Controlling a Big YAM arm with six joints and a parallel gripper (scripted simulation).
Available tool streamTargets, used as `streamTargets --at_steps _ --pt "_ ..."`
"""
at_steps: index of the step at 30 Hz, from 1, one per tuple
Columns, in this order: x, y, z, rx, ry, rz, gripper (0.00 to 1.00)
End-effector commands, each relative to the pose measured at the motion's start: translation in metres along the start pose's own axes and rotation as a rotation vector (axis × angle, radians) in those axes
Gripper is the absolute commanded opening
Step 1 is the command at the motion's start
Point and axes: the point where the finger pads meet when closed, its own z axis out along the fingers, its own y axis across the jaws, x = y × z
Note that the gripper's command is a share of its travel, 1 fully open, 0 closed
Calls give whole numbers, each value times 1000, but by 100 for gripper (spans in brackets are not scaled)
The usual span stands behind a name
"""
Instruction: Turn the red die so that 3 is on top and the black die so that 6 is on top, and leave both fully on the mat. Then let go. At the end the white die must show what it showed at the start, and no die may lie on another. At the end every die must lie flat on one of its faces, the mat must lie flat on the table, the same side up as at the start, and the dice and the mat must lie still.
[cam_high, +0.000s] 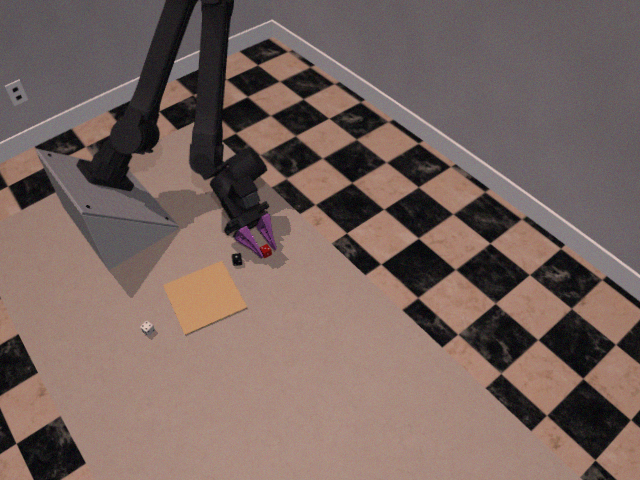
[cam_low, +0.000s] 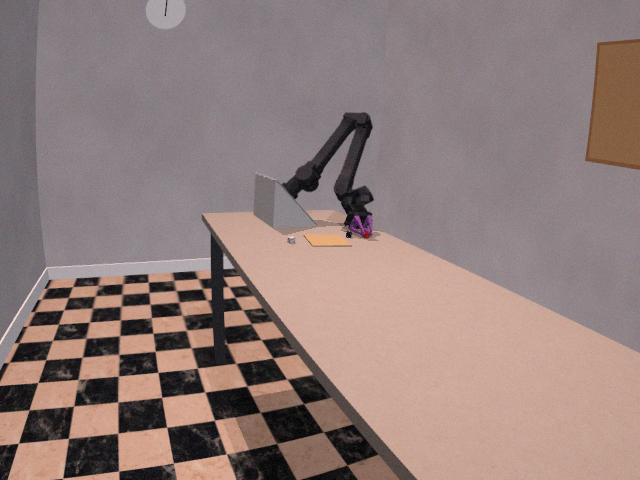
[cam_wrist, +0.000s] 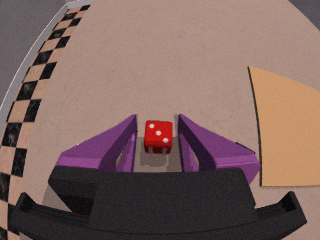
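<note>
The red die (cam_high: 265, 251) (cam_low: 366, 235) (cam_wrist: 158, 133) lies on the table off the mat, its large face toward the wrist camera showing three pips. My gripper (cam_high: 268, 252) (cam_wrist: 157, 121) is open around it, with a gap on each side in the wrist view. The black die (cam_high: 236, 259) (cam_low: 348, 234) lies on the table between the gripper and the mat; in the wrist view a finger hides most of it. The white die (cam_high: 147, 327) (cam_low: 291, 239) lies on the table beyond the mat's other side. The orange mat (cam_high: 205, 298) (cam_low: 328, 240) (cam_wrist: 290, 130) lies flat.
The grey wedge-shaped arm base (cam_high: 129, 237) (cam_low: 284, 211) stands on the table (cam_high: 320, 382) (cam_low: 413, 330) behind the mat. The table's long edge runs past the gripper on the side away from the mat, above a checkered floor.
</note>
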Motion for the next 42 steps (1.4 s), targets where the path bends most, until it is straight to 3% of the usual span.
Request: streamTargets --at_steps 1,10,25,33,42 --pt "-3 7 3 -19 -18 19 35" --pt "-4 9 0 -27 -20 19 35" --pt "0 4 -48 -12 -6 13 35" --pt "-2 3 -52 -10 -9 16 35" --pt "-21 0 -58 -2 -21 1 35"
